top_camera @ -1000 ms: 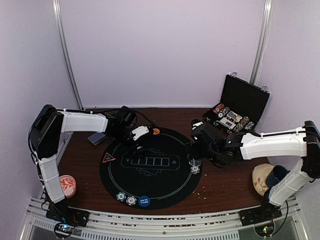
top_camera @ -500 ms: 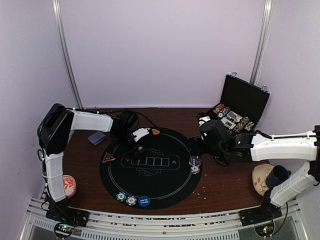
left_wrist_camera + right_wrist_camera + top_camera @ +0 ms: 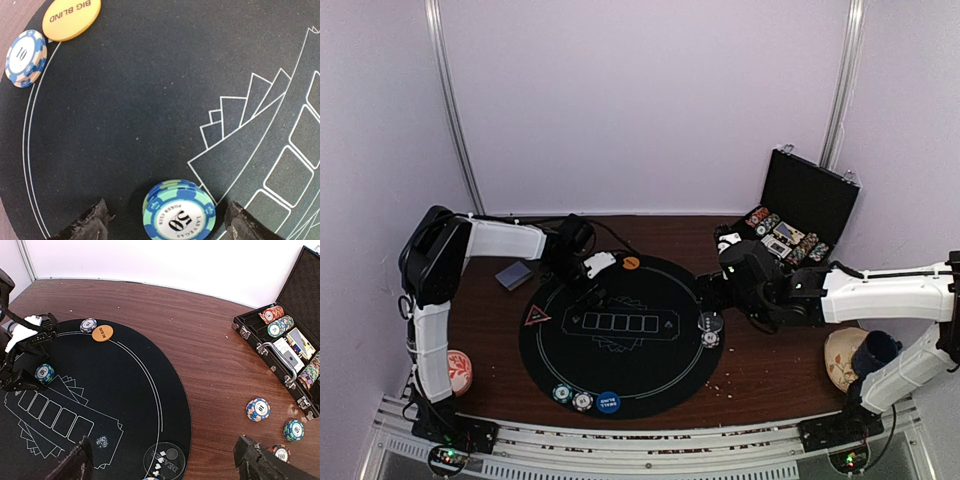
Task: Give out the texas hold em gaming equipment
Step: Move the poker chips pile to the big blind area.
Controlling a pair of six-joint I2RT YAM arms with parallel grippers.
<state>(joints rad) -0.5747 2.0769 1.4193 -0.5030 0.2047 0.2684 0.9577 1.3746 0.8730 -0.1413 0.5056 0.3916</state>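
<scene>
Currently: case (image 3: 307, 280) holds chip stacks (image 3: 279, 326), cards (image 3: 299, 342); left fingers (image 3: 87, 225) apart astride 50 chip (image 3: 179, 214); right fingers (image 3: 75, 462) wide, empty.

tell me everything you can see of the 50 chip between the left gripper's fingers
The 50 chip is a round poker chip with a mint green rim, blue stripes and a white centre printed 50 and LAS VEGAS POKER CLUB. It lies flat, face up, on the black mat, at a corner of the white card outlines. A bluer striped edge behind it suggests another chip underneath. The left gripper's fingers stand open either side of it, gaps showing, not touching it.
</scene>
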